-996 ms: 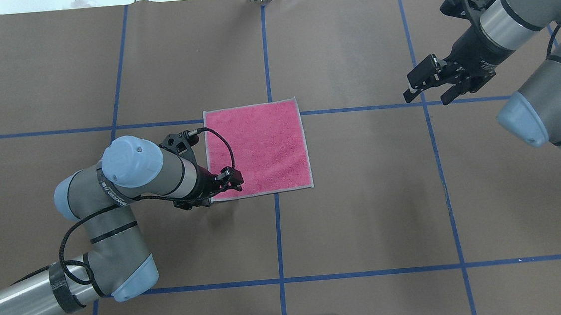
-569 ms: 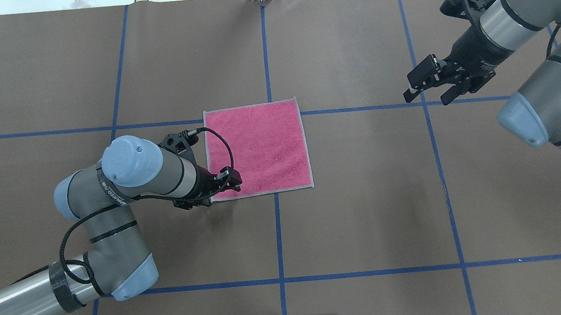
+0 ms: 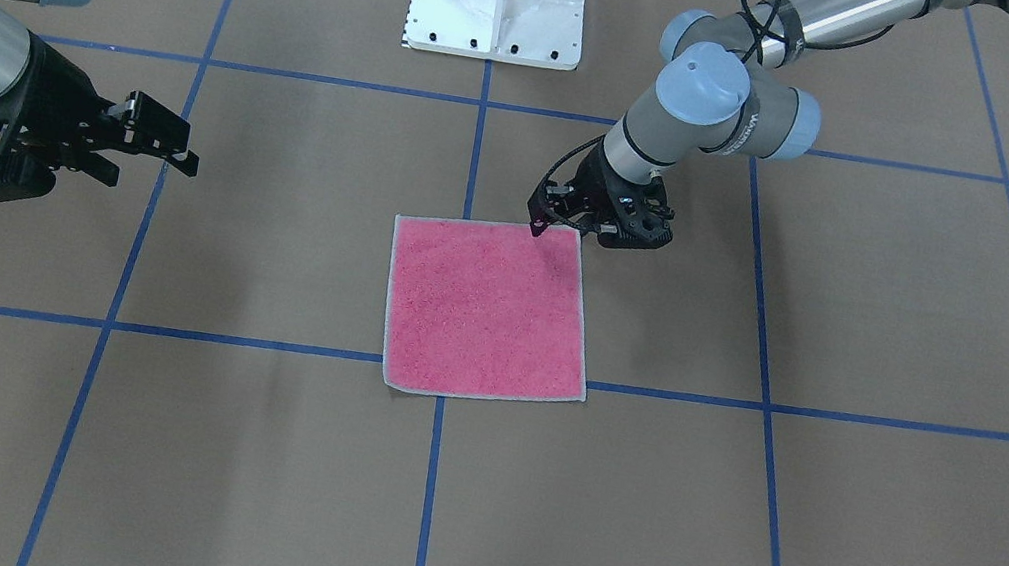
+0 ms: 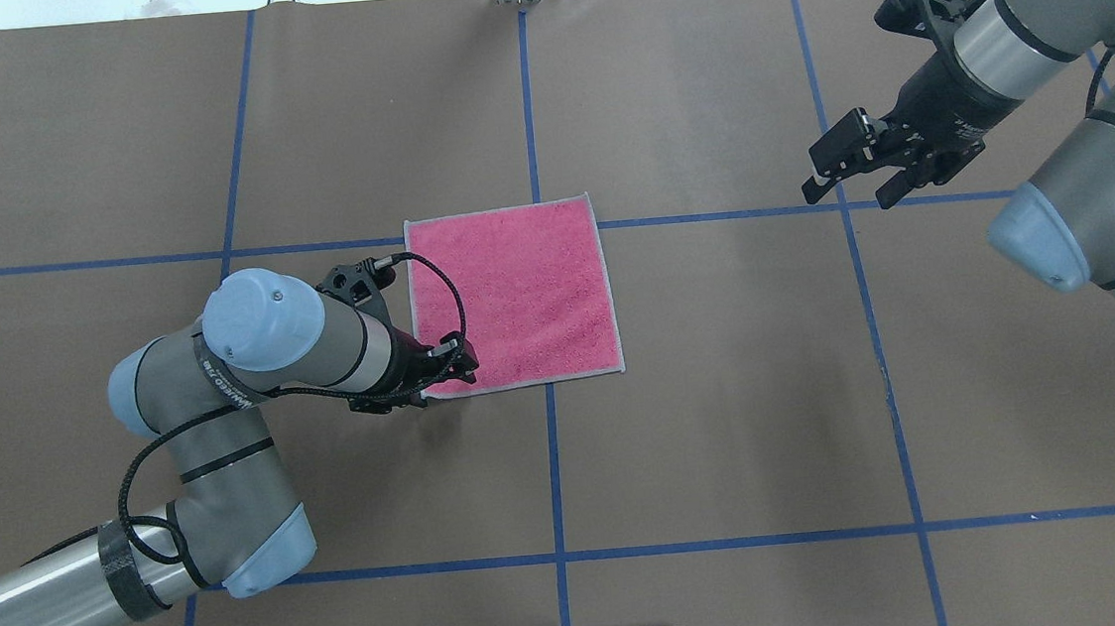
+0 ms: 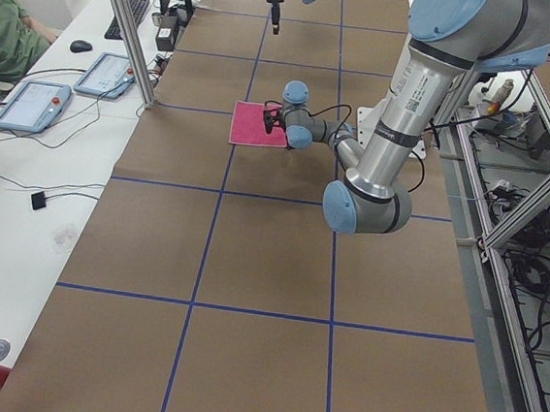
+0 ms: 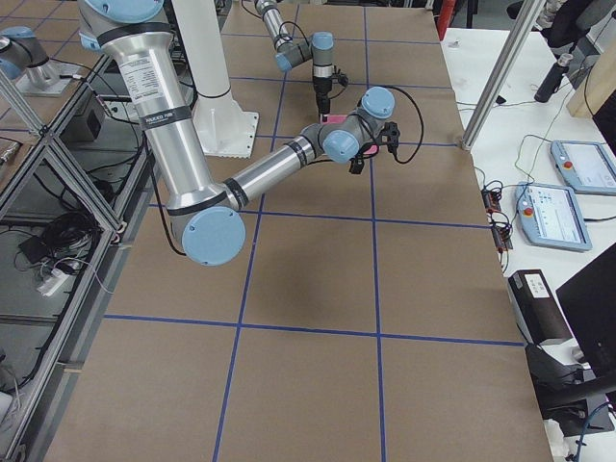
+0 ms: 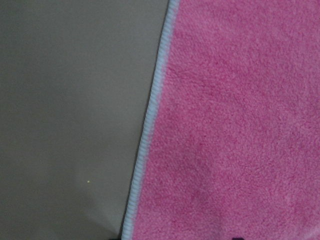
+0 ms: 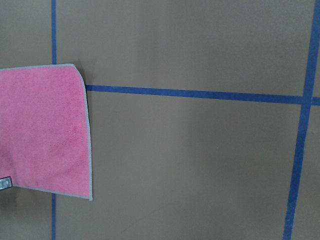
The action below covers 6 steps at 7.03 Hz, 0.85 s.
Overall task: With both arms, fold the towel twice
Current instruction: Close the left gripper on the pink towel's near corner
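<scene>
At towel [image 4: 516, 291] corner, left gripper [image 4: 460, 363] angled low, right gripper [image 4: 847, 191] apart

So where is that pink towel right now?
In the overhead view the towel lies flat mid-table, pink side up, with the left end effector at its near-left corner.

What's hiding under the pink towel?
Only the brown table shows around the towel. Blue tape lines run under its edges. Whatever lies beneath is covered.
</scene>
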Each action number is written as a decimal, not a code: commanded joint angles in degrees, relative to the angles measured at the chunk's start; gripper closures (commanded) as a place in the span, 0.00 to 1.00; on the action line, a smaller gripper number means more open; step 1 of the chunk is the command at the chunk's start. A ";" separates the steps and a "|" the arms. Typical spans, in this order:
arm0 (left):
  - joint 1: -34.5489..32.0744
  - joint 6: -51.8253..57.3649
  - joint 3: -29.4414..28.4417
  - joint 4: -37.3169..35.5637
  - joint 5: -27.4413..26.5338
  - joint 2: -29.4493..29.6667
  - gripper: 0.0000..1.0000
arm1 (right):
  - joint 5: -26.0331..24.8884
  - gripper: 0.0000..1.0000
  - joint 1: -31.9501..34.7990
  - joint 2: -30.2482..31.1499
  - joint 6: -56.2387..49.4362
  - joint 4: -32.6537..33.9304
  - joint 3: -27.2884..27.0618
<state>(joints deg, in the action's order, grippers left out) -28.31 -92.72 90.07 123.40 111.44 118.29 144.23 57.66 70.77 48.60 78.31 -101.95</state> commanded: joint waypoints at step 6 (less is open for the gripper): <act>-0.52 -1.49 0.46 -0.01 -0.08 0.71 1.00 | 0.00 0.01 0.00 0.25 0.44 0.00 0.18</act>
<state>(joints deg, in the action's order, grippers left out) -28.69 -93.49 90.46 123.34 111.34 118.75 144.23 57.66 71.00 48.75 78.24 -101.83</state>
